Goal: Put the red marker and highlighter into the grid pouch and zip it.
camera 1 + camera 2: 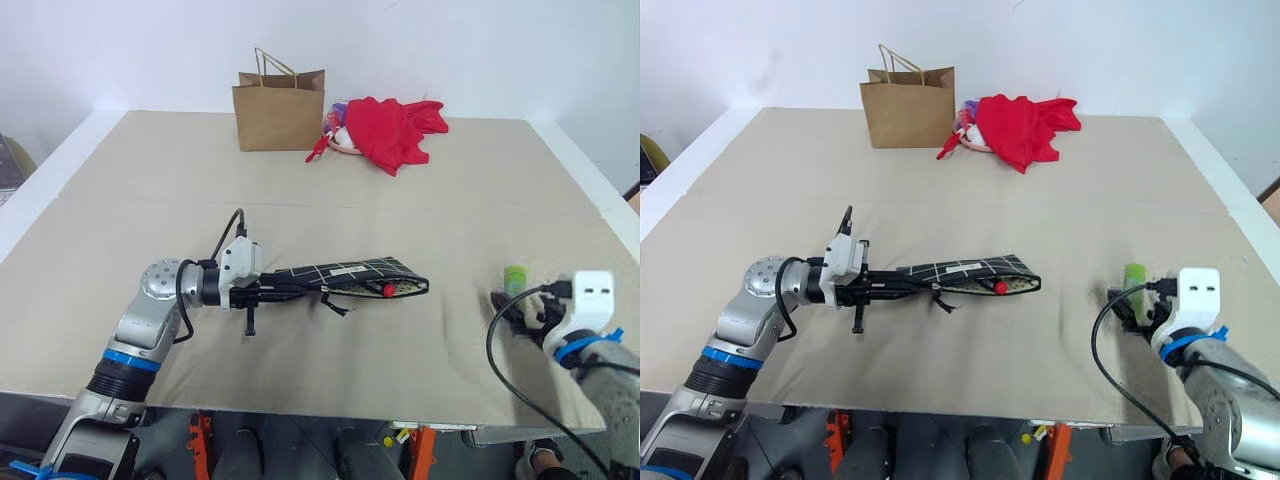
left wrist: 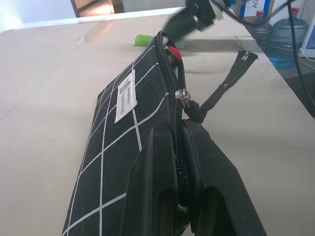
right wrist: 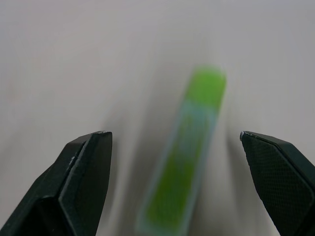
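The left tool is clamped on one end of the grid pouch, holding it just above the bench. The red marker sits in the pouch's open far end. The right tool has its fingers wide apart, with the highlighter lying on the bench between them, not gripped.
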Controlling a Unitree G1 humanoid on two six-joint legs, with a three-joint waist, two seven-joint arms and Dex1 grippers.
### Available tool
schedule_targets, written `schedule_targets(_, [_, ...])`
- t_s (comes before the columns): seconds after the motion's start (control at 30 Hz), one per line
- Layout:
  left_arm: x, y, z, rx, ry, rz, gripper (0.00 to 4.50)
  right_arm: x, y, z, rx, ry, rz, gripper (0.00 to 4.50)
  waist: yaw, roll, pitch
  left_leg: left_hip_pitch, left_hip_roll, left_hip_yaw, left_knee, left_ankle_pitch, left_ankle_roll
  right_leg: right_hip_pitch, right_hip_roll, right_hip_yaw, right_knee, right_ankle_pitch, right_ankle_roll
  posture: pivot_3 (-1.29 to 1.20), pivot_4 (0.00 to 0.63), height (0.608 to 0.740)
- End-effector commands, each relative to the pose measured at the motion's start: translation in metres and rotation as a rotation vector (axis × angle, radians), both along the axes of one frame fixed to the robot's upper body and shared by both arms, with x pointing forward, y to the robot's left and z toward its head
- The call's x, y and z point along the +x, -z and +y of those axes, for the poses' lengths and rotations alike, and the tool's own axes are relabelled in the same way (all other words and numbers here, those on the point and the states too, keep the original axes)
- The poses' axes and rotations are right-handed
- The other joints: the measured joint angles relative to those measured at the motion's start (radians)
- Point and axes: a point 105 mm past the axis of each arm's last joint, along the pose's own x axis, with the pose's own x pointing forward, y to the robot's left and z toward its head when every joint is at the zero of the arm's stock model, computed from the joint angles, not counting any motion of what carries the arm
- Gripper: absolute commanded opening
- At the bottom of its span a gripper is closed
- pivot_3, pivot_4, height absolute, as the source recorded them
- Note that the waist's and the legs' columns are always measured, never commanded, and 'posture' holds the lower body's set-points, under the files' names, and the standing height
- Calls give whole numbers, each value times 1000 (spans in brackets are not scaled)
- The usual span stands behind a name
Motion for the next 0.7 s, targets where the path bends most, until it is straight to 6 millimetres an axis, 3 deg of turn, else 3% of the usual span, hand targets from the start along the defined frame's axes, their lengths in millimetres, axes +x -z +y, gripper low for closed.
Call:
schedule_targets(0.03, [1,-13,2,-15,2,-59,0,-7,0,1,1,40,22,4482,-1,0,0,0,0,0,0,0,0,0,0,0,0,0,0,0,150,740])
schedule_targets(0.07, [1,-13,2,-16,3,-59,0,-8,4,-2,3,68,36,4482,-1,0,0,0,0,0,0,0,0,0,0,0,0,0,0,0,150,740])
schedule_targets(0.1, [1,-13,1,-16,3,-60,0,-10,8,-4,10,90,52,3919,-1,0,0,1,0,0,0,0,0,0,0,0,0,0,0,0,150,740])
schedule_targets(0.13, [1,-13,1,-17,4,-61,0,-10,12,-6,17,102,62,3675,-1,0,0,1,0,0,0,0,0,0,0,0,0,0,0,0,150,740])
schedule_targets(0.33, [2,-13,0,-18,5,-63,0,-7,16,-12,-1,138,68,1191,-1,-1,-1,1,0,0,0,0,0,1,0,0,0,0,0,0,150,740])
schedule_targets(0.47, [3,-14,0,-18,3,-66,0,-5,16,-13,-24,133,67,1061,-1,-2,-1,1,0,0,0,0,0,1,0,0,0,0,0,0,150,740])
schedule_targets(0.53, [3,-13,-1,-18,4,-63,0,8,2,-6,-77,33,4,1061,-2,-2,-1,1,0,0,0,0,0,1,0,0,0,1,0,0,150,740])
schedule_targets(0.57, [3,-13,-1,-17,6,-62,0,18,-15,4,-98,-65,-75,1061,-4,-2,-1,1,0,0,1,0,0,1,0,0,0,1,0,0,150,740])
schedule_targets(0.63, [2,-13,-2,-19,15,-54,0,33,-67,39,-131,-369,-275,1061,-12,1,2,1,0,1,1,1,0,1,0,1,0,1,-1,0,150,740])
schedule_targets(0.7, [2,-13,-2,-21,20,-51,0,31,-92,63,-138,-596,-349,1061,-20,5,3,2,0,4,1,2,2,0,0,4,0,3,1,0,150,740])
